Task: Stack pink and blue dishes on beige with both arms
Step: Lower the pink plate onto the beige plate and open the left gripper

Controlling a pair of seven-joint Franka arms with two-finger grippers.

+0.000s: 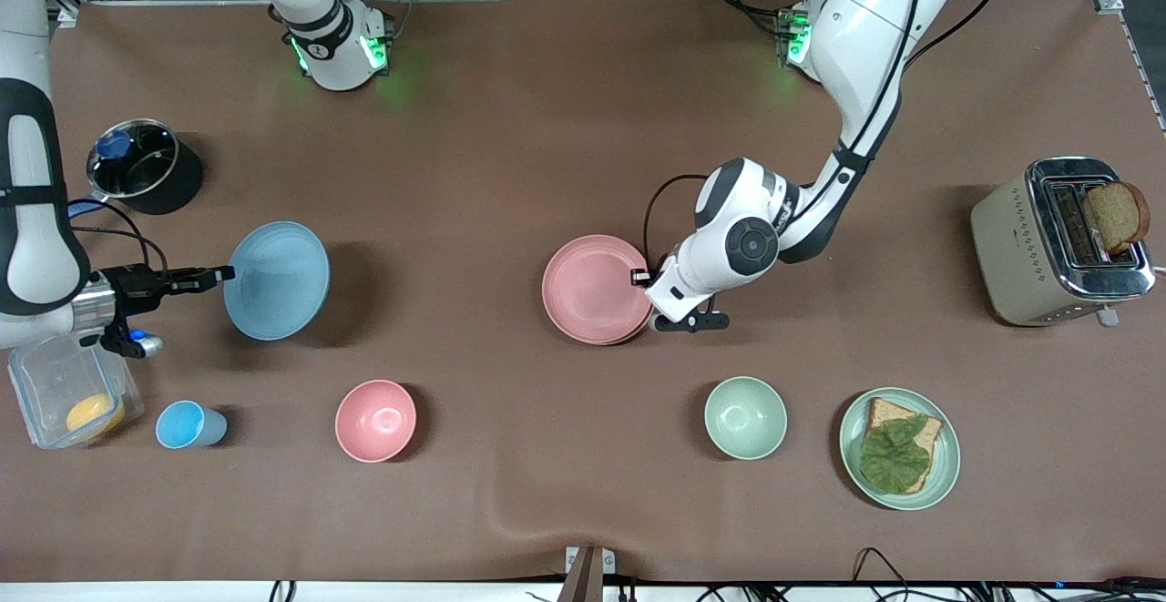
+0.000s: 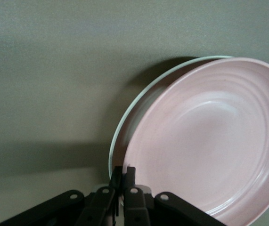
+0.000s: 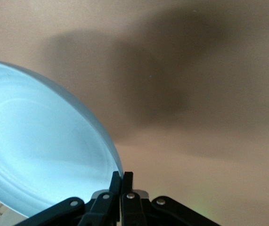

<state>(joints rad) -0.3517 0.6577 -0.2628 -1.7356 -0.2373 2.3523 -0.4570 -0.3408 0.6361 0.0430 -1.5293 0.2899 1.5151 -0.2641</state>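
Right tool (image 1: 221,271) clamped on blue plate (image 1: 276,280) rim, plate lifted and tilted over the surface (image 1: 510,128) at right arm's end. Left tool (image 1: 643,279) pinches pink plate (image 1: 597,290) rim; pink sits on beige plate (image 2: 125,120). Blue is well apart from the stack, toward the right arm's end.

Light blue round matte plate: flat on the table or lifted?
Lifted and tilted: the light blue round matte plate hangs from the right gripper, jaws shut on its rim, shadow offset on the table.

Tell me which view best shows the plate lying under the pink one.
The left wrist view: a pale rim shows under the pink plate, which the left tool pinches at its edge. The front view shows only a sliver of edge under the pink plate. The right wrist view shows none of it.
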